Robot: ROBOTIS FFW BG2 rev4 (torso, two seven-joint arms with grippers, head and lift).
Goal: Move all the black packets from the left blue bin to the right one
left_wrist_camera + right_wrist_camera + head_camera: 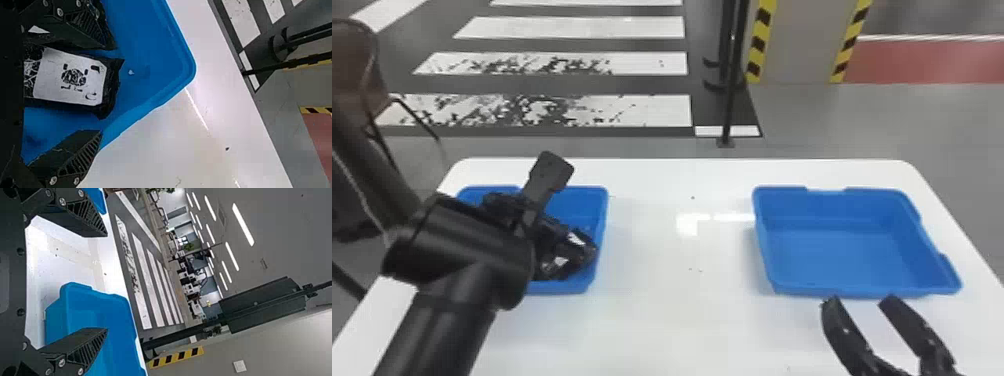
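Over the left blue bin [604, 210] is my left gripper [534, 207], its arm hiding much of that bin. Black packets [569, 255] lie in the bin's near right part. From the left wrist, my left gripper [105, 89] stands open, with a black packet with a white label [70, 76] between its fingers; another dark packet shows partly beside the upper finger. The right blue bin [837, 250] holds nothing. My right gripper [859, 302] is parked open just in front of it; the right wrist view shows this gripper [105, 282] with nothing between its fingers.
Both bins stand on a white table [677, 310], with a wide gap between them. Past the table's far edge, a thin black post [729, 100] rises from the floor. A brown chair [357, 75] stands beyond the left side.
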